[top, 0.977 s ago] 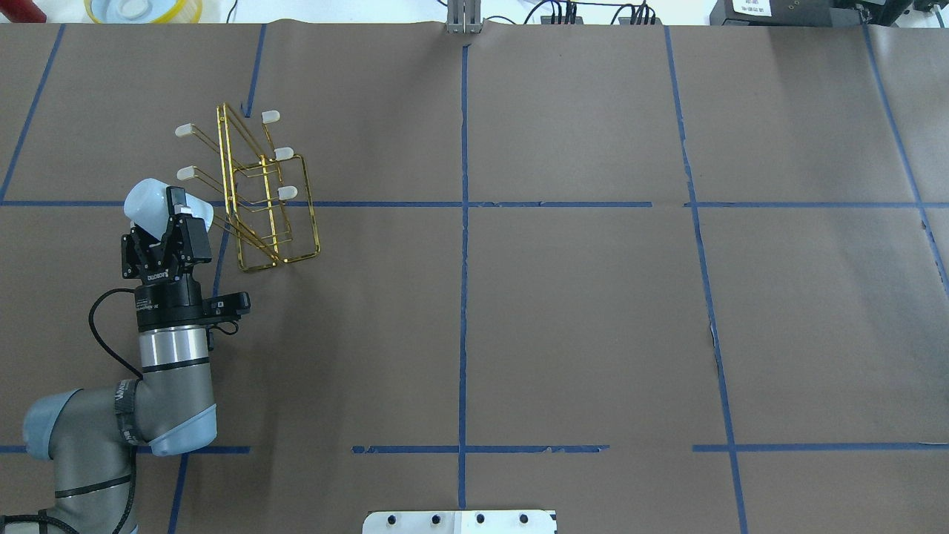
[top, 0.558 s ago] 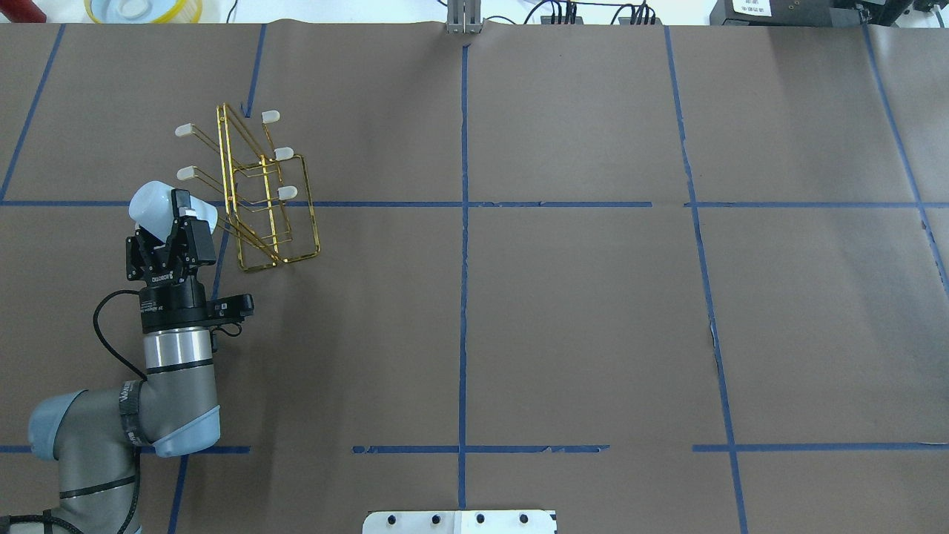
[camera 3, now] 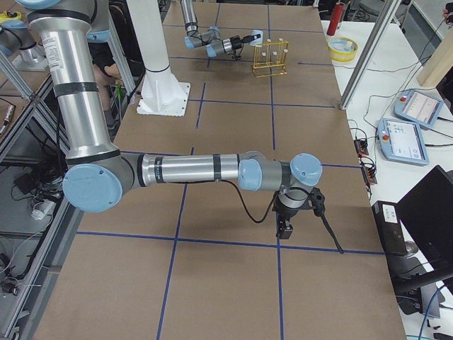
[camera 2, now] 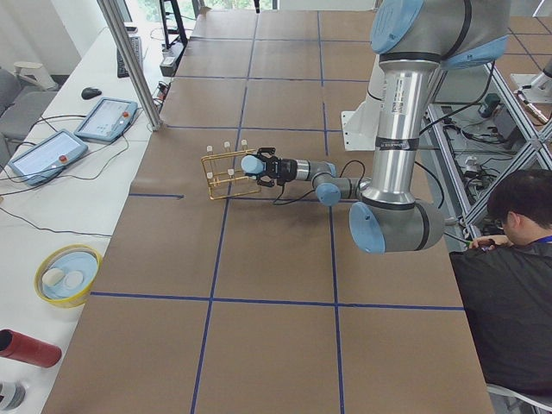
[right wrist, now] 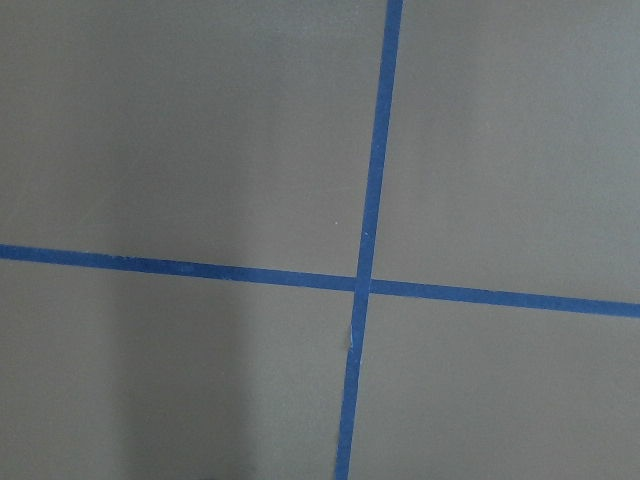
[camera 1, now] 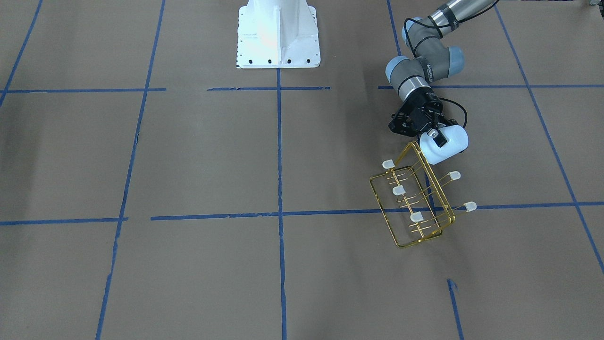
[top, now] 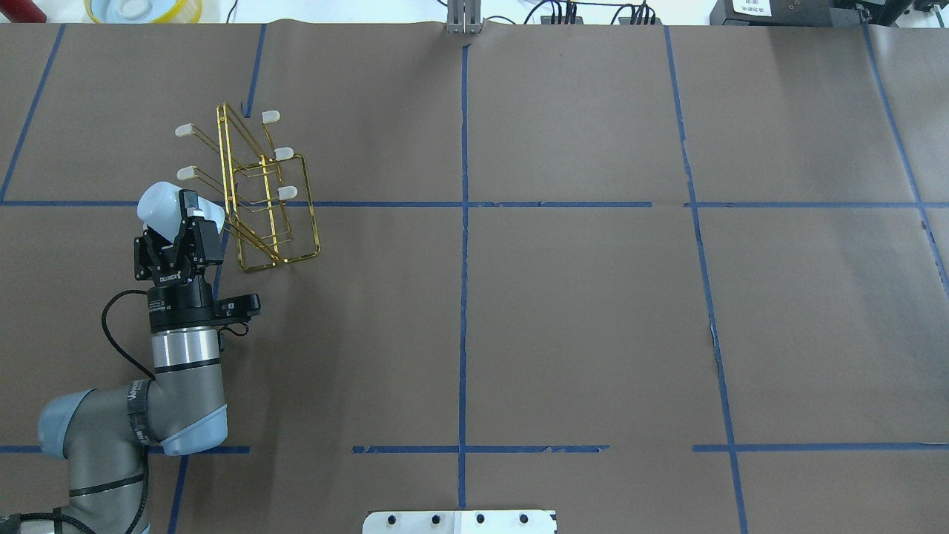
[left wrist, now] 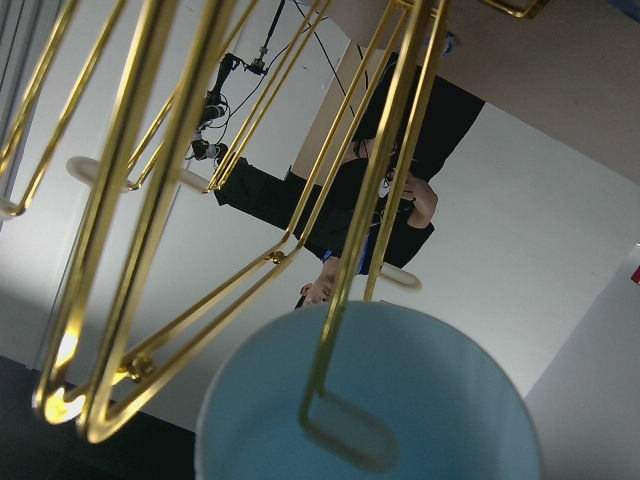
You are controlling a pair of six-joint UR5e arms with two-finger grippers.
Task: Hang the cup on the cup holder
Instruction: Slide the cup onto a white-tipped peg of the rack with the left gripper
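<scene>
My left gripper [top: 182,216] is shut on the cup [top: 159,203], a small pale blue-white tumbler held tilted above the table. It is right against the near left side of the cup holder [top: 228,170], a gold wire rack with white-capped prongs. In the front view the cup [camera 1: 450,144] sits at the top end of the rack [camera 1: 440,193]. In the left wrist view the cup [left wrist: 450,400] fills the bottom, with a gold wire loop of the rack [left wrist: 118,200] overlapping it. My right gripper [camera 3: 283,228] hangs open above the table.
The white robot base plate [camera 1: 278,35] stands at the near middle edge. A yellow-rimmed bowl [top: 141,9] sits beyond the far left edge. A person [camera 2: 509,259] sits by the robot's side. Blue tape lines cross the brown table cover [top: 578,311].
My left gripper has moved the cup only slightly to the right, closer to the rack's side. The rack has not moved.
</scene>
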